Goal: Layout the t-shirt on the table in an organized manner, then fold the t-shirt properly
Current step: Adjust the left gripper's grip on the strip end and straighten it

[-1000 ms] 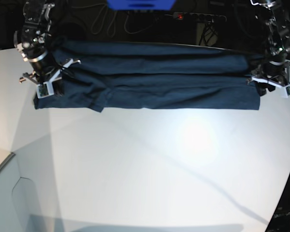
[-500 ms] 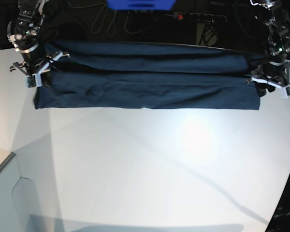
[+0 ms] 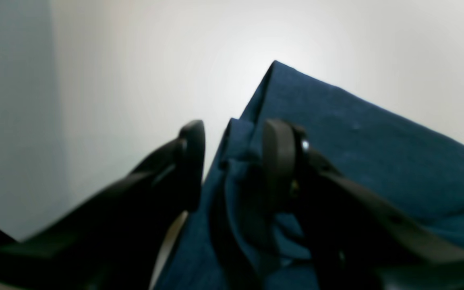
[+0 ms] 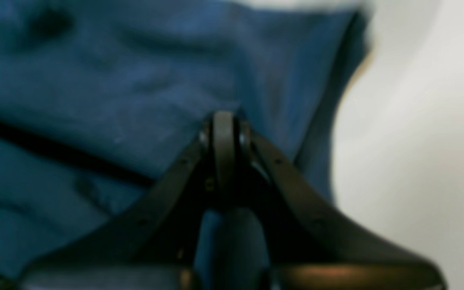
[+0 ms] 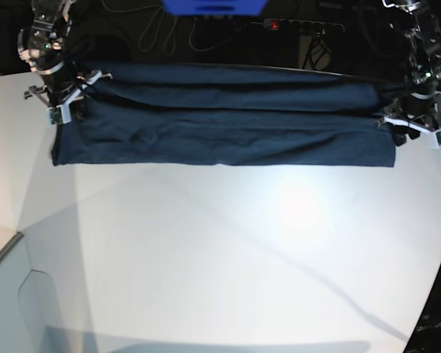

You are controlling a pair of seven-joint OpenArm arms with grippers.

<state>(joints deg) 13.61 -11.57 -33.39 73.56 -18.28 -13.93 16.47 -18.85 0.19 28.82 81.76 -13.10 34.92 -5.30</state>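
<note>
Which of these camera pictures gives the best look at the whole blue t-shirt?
The base view: the t-shirt shows end to end there, a long folded band across the far side of the table. The left wrist view catches only one corner and some bunched cloth between open fingers; the right wrist view shows a blurred patch near one edge.

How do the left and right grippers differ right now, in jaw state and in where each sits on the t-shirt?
The left gripper has its jaws apart, astride a bunched fold at the t-shirt edge; the right gripper is shut, jaws pressed together over the cloth. In the base view the left sits at the shirt's right end, the right at its left end. Both are black and low over the white table.
</note>
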